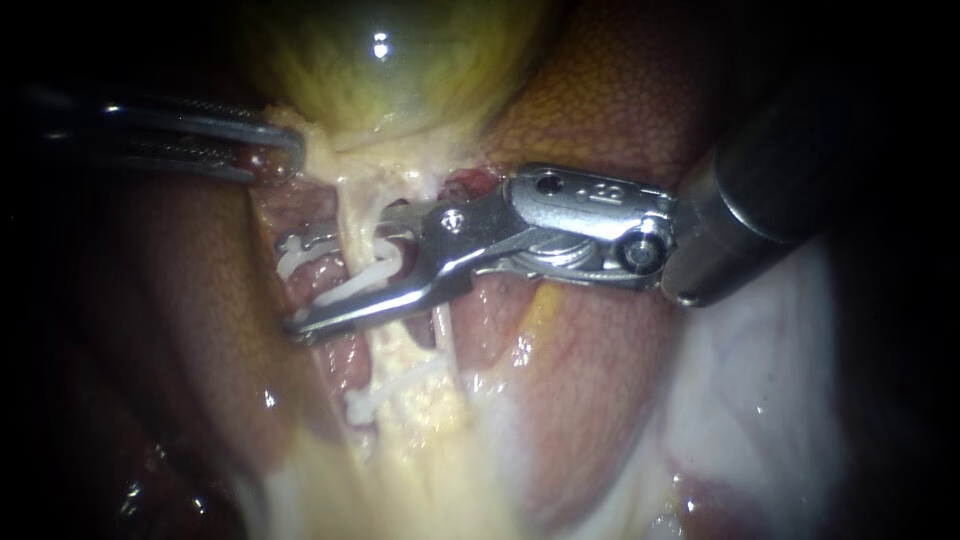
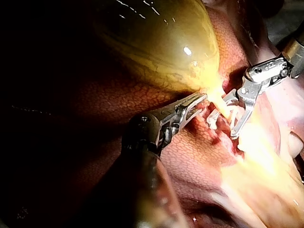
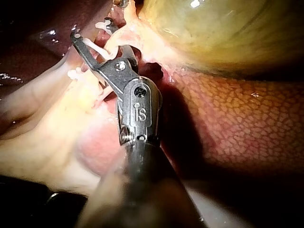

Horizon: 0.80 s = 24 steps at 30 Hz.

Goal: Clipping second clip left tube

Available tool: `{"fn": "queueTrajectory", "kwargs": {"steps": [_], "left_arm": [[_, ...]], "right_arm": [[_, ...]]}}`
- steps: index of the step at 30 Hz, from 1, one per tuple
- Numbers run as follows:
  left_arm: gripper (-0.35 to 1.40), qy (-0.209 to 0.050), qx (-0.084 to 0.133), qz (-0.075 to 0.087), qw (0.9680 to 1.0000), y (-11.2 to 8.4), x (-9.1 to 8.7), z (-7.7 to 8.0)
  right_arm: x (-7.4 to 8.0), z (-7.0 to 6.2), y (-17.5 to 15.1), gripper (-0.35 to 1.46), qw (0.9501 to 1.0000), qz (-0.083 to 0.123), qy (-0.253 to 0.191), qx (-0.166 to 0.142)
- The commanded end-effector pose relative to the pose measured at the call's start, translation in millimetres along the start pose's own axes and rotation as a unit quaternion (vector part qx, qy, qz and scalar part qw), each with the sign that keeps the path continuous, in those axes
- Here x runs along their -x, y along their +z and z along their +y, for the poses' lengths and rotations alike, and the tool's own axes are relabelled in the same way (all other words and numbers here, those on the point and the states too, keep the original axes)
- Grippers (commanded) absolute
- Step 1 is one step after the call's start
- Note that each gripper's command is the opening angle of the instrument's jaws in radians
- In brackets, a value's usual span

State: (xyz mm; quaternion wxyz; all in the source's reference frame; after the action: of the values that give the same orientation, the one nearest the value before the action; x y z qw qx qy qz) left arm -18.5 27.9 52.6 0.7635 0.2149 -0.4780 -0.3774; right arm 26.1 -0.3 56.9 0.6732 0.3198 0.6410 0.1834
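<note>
The yellow-green gallbladder (image 1: 390,60) narrows into a pale left tube (image 1: 352,215) that runs down the middle. My right instrument (image 1: 292,285) comes in from the right, its two jaws standing apart on either side of this tube. A white clip (image 1: 350,285) is held between them and straddles the tube. Lower on the same tube sits another white clip (image 1: 385,392). My left instrument (image 1: 285,150) is shut on pale tissue at the gallbladder's neck. In the left wrist view the left instrument (image 2: 202,99) grips beside the right instrument (image 2: 228,118). The right instrument (image 3: 92,28) shows the same straddle.
Brown-red liver (image 1: 600,90) lies behind and to both sides of the tubes. A thinner pale tube (image 1: 445,335) runs just right of the left tube. Whitish glistening tissue (image 1: 760,380) fills the lower right under the right instrument's shaft.
</note>
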Motion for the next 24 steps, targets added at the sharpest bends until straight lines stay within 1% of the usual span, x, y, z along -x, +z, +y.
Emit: {"fn": "queueTrajectory", "kwargs": {"steps": [1, 4, 6, 12, 16, 20, 24], "left_arm": [[-0.35, 0.000, 0.000, 0.000, 1.0000, 0.0, 0.0, 0.0], [-0.35, 0.000, 0.000, 0.000, 1.0000, 0.0, 0.0, 0.0], [-0.35, 0.000, 0.000, 0.000, 1.0000, 0.0, 0.0, 0.0], [-0.35, 0.000, 0.000, 0.000, 1.0000, 0.0, 0.0, 0.0], [-0.35, 0.000, 0.000, 0.000, 1.0000, 0.0, 0.0, 0.0], [-0.35, 0.000, 0.000, 0.000, 1.0000, 0.0, 0.0, 0.0], [-0.35, 0.000, 0.000, 0.000, 1.0000, -0.1, 0.0, 0.0]], "right_arm": [[0.0, 0.0, 0.0, 0.40, 1.0000, 0.000, 0.000, -0.002], [0.0, -0.2, -0.1, 0.39, 0.9999, -0.001, 0.000, -0.011], [0.1, -0.5, -0.2, 0.39, 0.9998, -0.003, 0.009, -0.020], [0.7, -1.9, -0.1, 0.38, 0.9983, -0.008, 0.024, -0.052], [1.7, -2.9, 0.4, 0.38, 0.9967, -0.014, 0.035, -0.072], [3.2, -3.9, 0.8, 0.38, 0.9946, -0.021, 0.043, -0.092], [4.2, -4.6, 1.0, 0.37, 0.9924, -0.027, 0.053, -0.108]]}}
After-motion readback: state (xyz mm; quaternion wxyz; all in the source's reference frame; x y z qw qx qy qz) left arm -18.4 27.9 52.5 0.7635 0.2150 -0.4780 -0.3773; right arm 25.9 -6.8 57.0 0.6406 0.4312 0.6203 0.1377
